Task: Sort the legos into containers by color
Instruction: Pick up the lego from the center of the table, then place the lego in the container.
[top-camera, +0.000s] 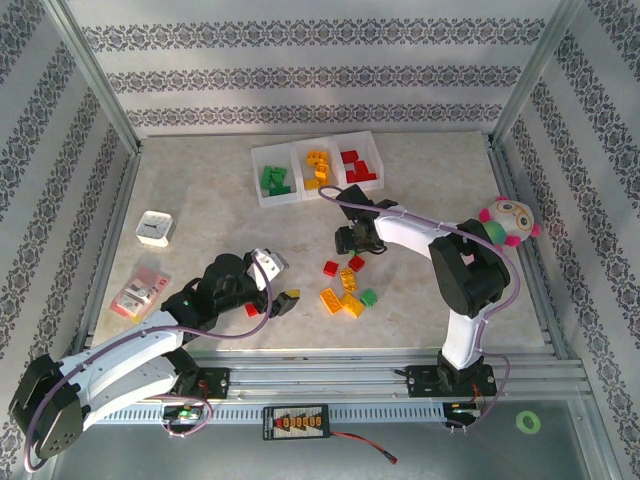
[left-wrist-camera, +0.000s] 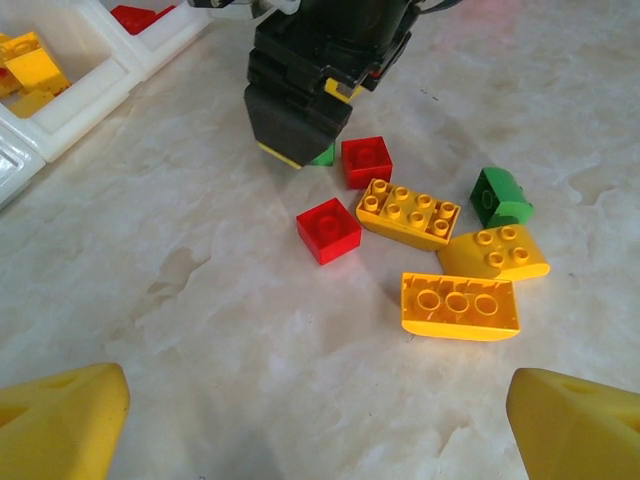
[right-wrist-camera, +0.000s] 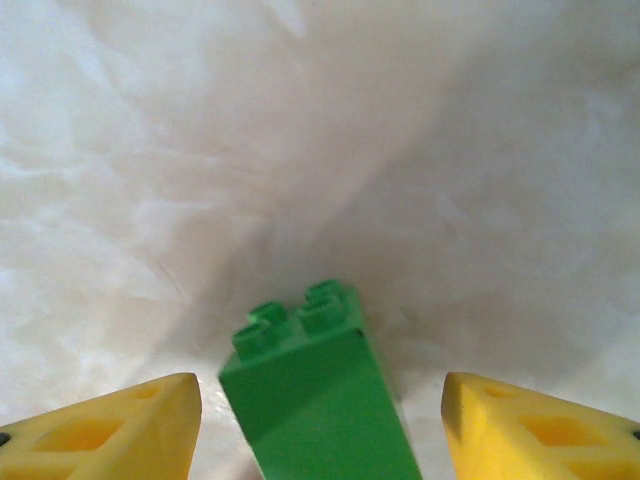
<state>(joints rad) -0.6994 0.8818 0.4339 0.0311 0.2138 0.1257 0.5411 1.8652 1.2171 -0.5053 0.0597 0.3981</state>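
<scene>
Right wrist: green lego (right-wrist-camera: 315, 400) between fingers (right-wrist-camera: 110, 432)

White square box (top-camera: 155, 228) at nine o'clock on the marbled table (top-camera: 200, 190). Pink packet (top-camera: 140, 293) near it, eight o'clock. Plush toy (top-camera: 508, 222) at three. Green ring (top-camera: 528, 422) at five, off the tabletop.

No legible text, label, brand or number on anything.

My left arm (top-camera: 130, 360) and right arm (top-camera: 462, 335), white shells, black joints, lilac cables (top-camera: 516, 285) looped alongside, my yellow wedge fingertips (left-wrist-camera: 60, 420)
</scene>
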